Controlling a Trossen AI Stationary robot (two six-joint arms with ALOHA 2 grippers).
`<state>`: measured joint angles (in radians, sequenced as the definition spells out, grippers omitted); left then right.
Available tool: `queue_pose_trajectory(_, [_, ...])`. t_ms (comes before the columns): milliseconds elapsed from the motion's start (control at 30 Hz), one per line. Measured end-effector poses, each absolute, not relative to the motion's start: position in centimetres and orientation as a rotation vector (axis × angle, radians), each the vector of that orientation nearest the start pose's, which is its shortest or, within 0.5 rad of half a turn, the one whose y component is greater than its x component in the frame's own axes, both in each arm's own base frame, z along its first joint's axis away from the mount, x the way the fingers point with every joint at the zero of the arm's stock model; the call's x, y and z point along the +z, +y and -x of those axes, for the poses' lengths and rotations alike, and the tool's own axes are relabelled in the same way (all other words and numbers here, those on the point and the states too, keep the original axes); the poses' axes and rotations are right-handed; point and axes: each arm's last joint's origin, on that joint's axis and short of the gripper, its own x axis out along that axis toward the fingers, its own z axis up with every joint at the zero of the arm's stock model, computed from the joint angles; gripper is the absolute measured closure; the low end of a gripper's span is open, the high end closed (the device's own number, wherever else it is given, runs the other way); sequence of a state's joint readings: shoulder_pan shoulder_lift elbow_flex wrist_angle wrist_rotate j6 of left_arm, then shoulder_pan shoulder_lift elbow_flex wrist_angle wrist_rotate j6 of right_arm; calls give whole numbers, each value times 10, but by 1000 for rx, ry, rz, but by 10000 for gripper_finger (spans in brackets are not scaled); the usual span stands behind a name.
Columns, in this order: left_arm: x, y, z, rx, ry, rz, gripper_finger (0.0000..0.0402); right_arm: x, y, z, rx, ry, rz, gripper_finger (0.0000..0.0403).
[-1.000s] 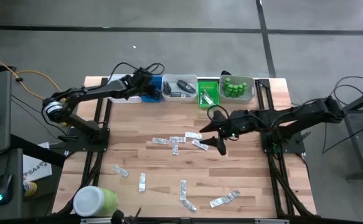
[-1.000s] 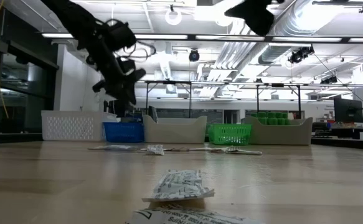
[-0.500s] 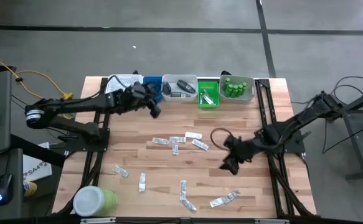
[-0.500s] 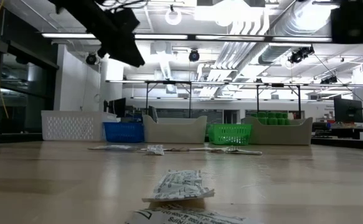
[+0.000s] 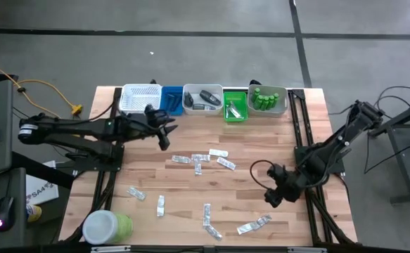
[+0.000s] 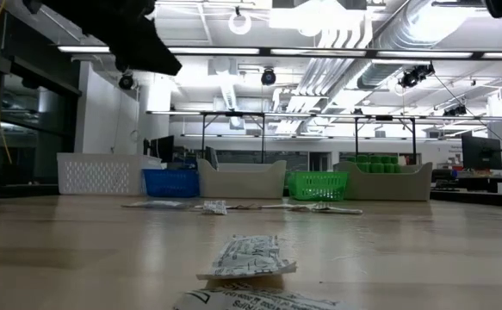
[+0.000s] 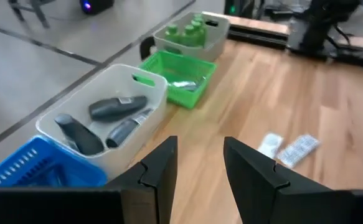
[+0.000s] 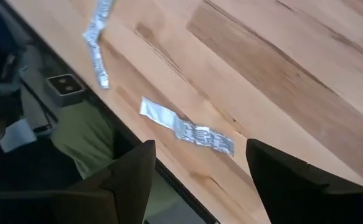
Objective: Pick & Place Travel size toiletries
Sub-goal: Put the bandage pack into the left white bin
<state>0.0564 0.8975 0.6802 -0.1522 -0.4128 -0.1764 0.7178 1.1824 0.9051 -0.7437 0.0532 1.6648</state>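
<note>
Hovering above the wooden table (image 5: 275,133), both grippers carry nothing.
From the left: the left gripper (image 5: 164,138) hangs near the white basket (image 5: 140,98) and blue tray (image 5: 171,99), jaws slightly apart and empty; grey oval pieces (image 7: 109,112), a green tray (image 5: 235,106) and green bottles (image 5: 266,98) continue the back row; sachets (image 5: 201,159) lie scattered mid-table; the right gripper (image 5: 270,198), jaws wide apart, hangs over the front right, near a sachet (image 8: 187,129) at the edge.
</note>
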Motion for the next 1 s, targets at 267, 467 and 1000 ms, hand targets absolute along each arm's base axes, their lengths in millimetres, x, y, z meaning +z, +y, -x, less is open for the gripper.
queue_pose_trajectory(267, [271, 12, -191, 441, 338, 96, 272, 232, 166, -169, -455, 1230, -1087, 159])
queue_pose_trajectory(467, [271, 11, -191, 434, 335, 78, 272, 206, 187, -176, -507, 1362, -1096, 159])
queue_pose_trajectory(1000, [272, 11, -191, 430, 333, 56, 272, 147, 213, -187, -650, 1407, -1011, 159])
